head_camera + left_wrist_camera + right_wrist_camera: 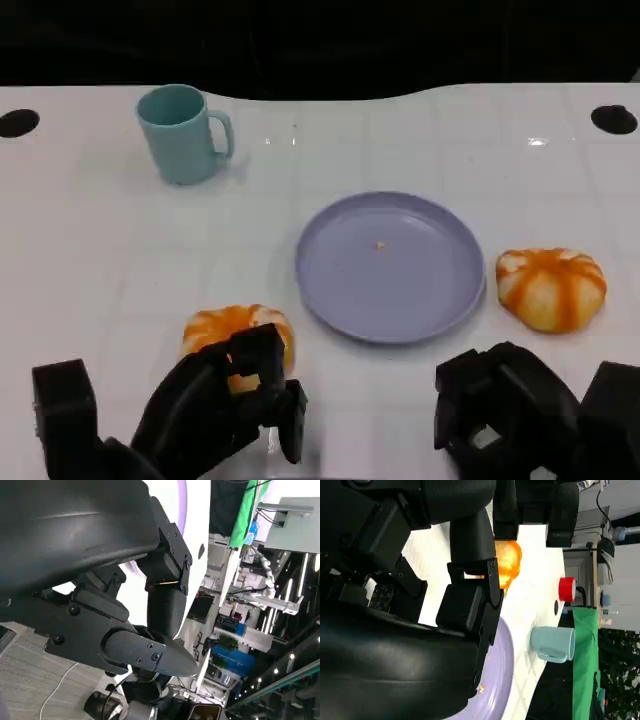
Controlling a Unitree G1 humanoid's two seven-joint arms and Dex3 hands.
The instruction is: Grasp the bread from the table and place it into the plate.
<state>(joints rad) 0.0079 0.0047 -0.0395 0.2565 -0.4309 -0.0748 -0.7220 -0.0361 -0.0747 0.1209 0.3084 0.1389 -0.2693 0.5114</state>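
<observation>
Two orange-and-white striped breads lie on the white table. One bread [214,328] sits left of the purple plate [400,285], the other bread [551,288] just right of it. My left hand [215,405] is at the near side of the left bread, its fingers [262,352] closed and reaching over the bread's front edge, nothing gripped. In the left wrist view the left hand [125,630] holds nothing. My right hand [500,410] hovers near the front edge, below the right bread, empty. The right wrist view shows the right hand [465,595], a bread [509,562] and the plate [501,680].
A teal mug [182,132] stands at the back left, also seen as the mug [552,643] in the right wrist view. Black holes [613,118] mark the table's far corners. A tiny crumb lies on the plate.
</observation>
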